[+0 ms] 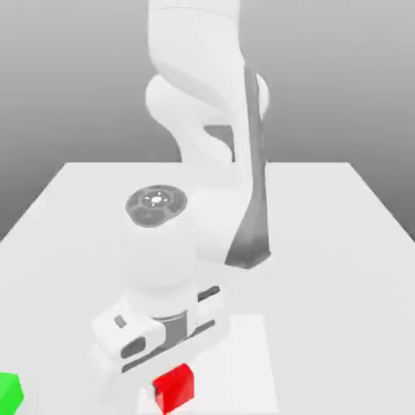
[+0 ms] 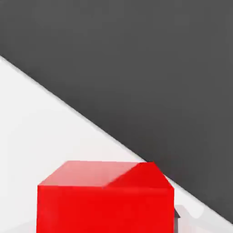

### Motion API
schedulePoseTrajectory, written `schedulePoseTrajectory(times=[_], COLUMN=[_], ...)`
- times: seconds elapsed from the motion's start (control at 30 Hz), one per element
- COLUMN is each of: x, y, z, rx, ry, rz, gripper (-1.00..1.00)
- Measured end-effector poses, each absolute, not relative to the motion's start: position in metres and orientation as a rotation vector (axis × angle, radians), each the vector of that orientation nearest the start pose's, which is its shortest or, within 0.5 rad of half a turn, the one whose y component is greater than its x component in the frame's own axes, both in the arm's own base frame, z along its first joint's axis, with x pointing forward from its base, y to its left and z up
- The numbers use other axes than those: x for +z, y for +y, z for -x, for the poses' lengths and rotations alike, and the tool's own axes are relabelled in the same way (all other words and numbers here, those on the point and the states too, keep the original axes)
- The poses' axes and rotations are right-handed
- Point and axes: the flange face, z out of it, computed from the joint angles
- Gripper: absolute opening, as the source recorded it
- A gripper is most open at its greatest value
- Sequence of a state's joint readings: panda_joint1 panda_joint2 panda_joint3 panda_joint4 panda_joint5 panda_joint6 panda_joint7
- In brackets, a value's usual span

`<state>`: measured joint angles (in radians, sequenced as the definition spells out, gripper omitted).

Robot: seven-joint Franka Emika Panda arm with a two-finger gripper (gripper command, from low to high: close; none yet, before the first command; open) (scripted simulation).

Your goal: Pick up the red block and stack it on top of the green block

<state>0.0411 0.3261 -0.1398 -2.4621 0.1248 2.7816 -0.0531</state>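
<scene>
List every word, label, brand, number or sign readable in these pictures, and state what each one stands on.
None: no readable text anywhere.
Red block: plain faces, no lettering.
Green block: plain, partly cut off by the picture's edge.
Robot arm: plain white, no brand mark legible.
Round dark cap on the wrist: faint light marks, a pattern rather than legible characters.
White table: unmarked.

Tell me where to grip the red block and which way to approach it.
Grip the red block across two opposite flat side faces, coming straight down from above. It sits flat on the white table with its top face clear, and the end effector is already shut around it that way.
</scene>
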Motion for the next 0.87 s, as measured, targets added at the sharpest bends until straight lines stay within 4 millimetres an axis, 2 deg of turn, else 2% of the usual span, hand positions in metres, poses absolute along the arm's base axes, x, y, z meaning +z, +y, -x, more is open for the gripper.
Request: schedulePoseTrajectory(times=[0.07,0.1,0.27,0.4,0.43,0.5,0.53,0.7,0.73,0.8,0.87], x=[0.192,0.202,0.221,0.237,0.232,0.208,0.193,0.193,0.185,0.201,0.23], y=[-0.056,-0.063,-0.165,-0.255,-0.278,-0.295,-0.298,-0.298,-0.299,-0.301,-0.301], z=[-0.474,-0.475,-0.492,-0.489,-0.488,-0.487,-0.486,-0.486,-0.485,-0.486,-0.485], rx=[0.002,0.003,0.017,0.01,0.005,0.001,0.001,0.001,0.0,-0.001,-0.001], ry=[0.244,0.29,0.934,1.44,1.561,1.65,1.666,1.666,1.674,1.679,1.681], rz=[3.132,3.128,2.996,2.788,2.723,2.67,2.661,2.661,2.657,2.655,2.654], gripper=[-1.0,-1.0,-1.0,-1.0,-1.0,-1.0,1.0,1.0,1.0,1.0,1.0])
